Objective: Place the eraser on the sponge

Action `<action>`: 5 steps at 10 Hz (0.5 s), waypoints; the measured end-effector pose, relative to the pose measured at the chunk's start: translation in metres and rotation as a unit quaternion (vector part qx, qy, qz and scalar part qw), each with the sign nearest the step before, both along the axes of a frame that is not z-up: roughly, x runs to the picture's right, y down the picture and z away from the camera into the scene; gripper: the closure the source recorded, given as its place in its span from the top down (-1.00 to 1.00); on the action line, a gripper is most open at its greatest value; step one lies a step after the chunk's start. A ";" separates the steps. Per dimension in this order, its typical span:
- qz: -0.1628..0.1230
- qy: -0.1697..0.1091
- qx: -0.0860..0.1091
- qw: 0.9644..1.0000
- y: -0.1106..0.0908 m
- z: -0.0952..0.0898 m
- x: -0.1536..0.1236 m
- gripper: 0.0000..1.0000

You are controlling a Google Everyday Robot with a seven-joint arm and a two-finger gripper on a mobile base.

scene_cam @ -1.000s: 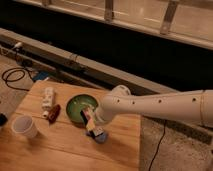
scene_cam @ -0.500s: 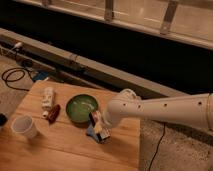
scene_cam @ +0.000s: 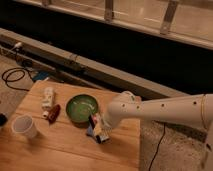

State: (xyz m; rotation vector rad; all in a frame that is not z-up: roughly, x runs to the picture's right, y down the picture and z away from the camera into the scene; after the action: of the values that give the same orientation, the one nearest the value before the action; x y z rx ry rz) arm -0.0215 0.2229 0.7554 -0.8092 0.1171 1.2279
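Note:
The eraser (scene_cam: 99,128), a narrow pale block with dark edges, lies tilted across the small light-blue sponge (scene_cam: 91,133) on the wooden table, just in front of the green bowl. My gripper (scene_cam: 106,123) is at the end of the white arm reaching in from the right. It sits right at the eraser's right side and above it. Most of the sponge is hidden under the eraser and the gripper; only its left edge shows.
A round green bowl (scene_cam: 81,108) stands mid-table. A dark red object (scene_cam: 54,113) and a white bottle (scene_cam: 48,97) lie to its left, with a white cup (scene_cam: 24,126) at the front left. The table's right edge (scene_cam: 138,145) is close to the gripper. Cables lie on the floor at the left.
The arm's end has shifted slightly to the right and lower. The eraser has come down from above the sponge to rest across it.

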 end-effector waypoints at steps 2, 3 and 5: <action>0.000 0.000 0.000 1.000 0.000 0.000 0.000 -0.65; 0.000 0.000 0.000 1.000 0.000 0.000 0.000 -0.41; 0.000 0.000 0.000 1.000 0.000 0.000 0.000 0.00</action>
State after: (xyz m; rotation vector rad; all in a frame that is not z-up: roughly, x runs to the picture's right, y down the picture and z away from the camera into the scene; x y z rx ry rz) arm -0.0211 0.2229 0.7554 -0.8090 0.1173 1.2281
